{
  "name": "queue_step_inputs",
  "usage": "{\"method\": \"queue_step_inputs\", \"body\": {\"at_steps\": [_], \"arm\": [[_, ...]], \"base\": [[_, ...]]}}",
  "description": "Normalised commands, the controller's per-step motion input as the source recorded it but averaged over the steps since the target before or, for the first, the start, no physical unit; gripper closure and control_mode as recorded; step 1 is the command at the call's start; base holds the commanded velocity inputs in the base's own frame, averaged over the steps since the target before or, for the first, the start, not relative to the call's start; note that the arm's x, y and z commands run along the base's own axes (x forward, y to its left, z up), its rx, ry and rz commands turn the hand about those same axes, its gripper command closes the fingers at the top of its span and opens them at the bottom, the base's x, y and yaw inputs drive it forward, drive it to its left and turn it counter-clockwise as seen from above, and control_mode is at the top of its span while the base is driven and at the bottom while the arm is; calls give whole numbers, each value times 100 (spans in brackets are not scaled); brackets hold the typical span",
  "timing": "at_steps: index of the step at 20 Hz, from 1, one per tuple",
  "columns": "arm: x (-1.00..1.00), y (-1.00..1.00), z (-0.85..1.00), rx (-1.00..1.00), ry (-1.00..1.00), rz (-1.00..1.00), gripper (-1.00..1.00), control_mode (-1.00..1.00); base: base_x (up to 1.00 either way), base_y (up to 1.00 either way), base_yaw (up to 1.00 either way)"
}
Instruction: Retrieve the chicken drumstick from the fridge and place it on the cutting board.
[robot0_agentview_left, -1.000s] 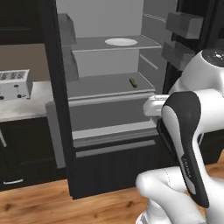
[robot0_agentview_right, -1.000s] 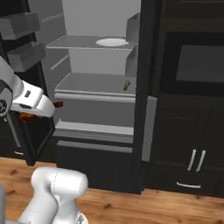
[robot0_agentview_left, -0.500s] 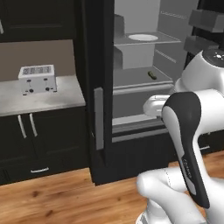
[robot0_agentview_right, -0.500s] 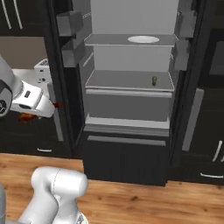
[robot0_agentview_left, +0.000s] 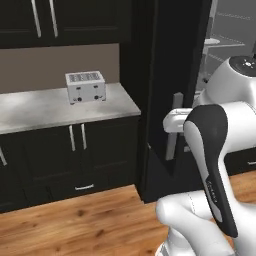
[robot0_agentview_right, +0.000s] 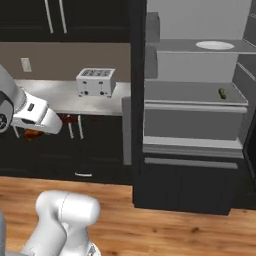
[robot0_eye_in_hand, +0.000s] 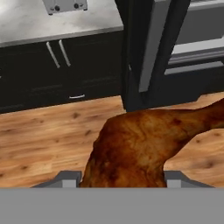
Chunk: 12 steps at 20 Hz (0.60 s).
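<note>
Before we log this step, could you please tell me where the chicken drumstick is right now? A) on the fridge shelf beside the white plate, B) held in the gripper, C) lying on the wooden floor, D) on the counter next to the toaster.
B: the hand view shows the chicken drumstick clamped in the gripper, above the wooden floor.

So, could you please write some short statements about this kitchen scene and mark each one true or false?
1. The gripper is shut on the chicken drumstick. True.
2. A toaster stands on the grey counter. True.
3. The white plate lies on the wooden floor. False: it rests on an upper shelf of the fridge.
4. The fridge is closed. False: its inside shelves are in plain sight.
5. The drumstick lies on the counter. False: it hangs above the floor in the gripper.
</note>
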Motion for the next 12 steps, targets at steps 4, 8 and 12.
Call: {"method": "queue_step_inputs", "body": {"at_steps": [4,8,12], "arm": [[0,0,0,0,0,0,100,100],[0,0,0,0,0,0,100,100],[0,0,0,0,0,0,100,100]], "base": [[0,88,0],[1,92,15],[23,69,34]]}}
